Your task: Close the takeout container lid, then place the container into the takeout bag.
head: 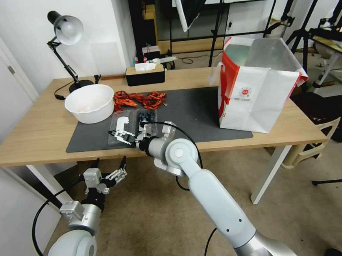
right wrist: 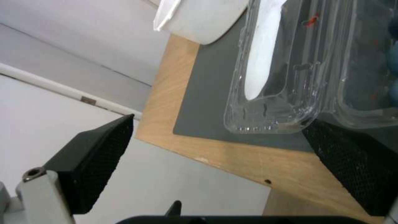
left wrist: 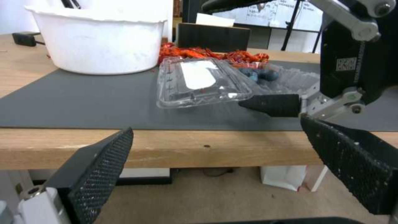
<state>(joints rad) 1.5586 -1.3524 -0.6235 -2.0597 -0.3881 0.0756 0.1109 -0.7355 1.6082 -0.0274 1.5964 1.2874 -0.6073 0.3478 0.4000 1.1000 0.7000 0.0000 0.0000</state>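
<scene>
Our right hand [head: 123, 136], fingers spread, reaches the open takeout container [head: 133, 125] on the desk [head: 33, 135], one finger under its lid [left wrist: 199, 82]. The takeout bag [head: 255, 93] stands at 3 o'clock from it. Our left hand [head: 110, 169] hangs released below the desk edge.

Clear glossy plastic container [head: 133, 125] with white paper label on its lid [left wrist: 199, 81], on a matt grey mat [head: 193, 114] over a smooth wood-grain table [head: 37, 132]; white paper bag [head: 255, 91] with silvery lining; gripper pads [right wrist: 97, 155] of rough black textured rubber
</scene>
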